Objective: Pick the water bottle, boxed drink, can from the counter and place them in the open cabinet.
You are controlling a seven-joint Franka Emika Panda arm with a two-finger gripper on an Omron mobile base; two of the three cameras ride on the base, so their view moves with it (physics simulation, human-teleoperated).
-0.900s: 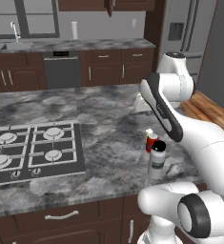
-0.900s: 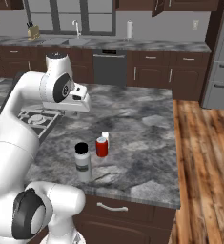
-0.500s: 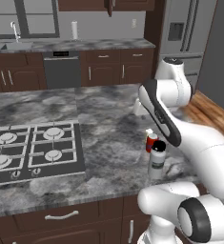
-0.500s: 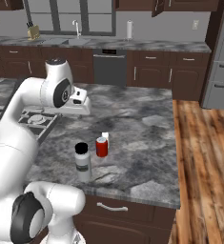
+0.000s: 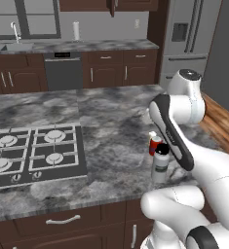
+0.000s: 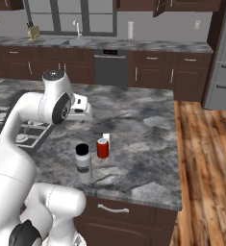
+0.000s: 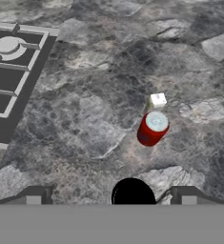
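Gripper (image 7: pixel 111 195) jaws now spread wide, shut a second ago, empty, hovering over tall grey-white water bottle with black cap (image 7: pixel 131 193) | short red can (image 7: pixel 152 128) and small cream boxed drink (image 7: pixel 157 100) just beyond on grey marbled counter (image 7: pixel 94 105) | probably lining up for bottle; all 3 items unplaced
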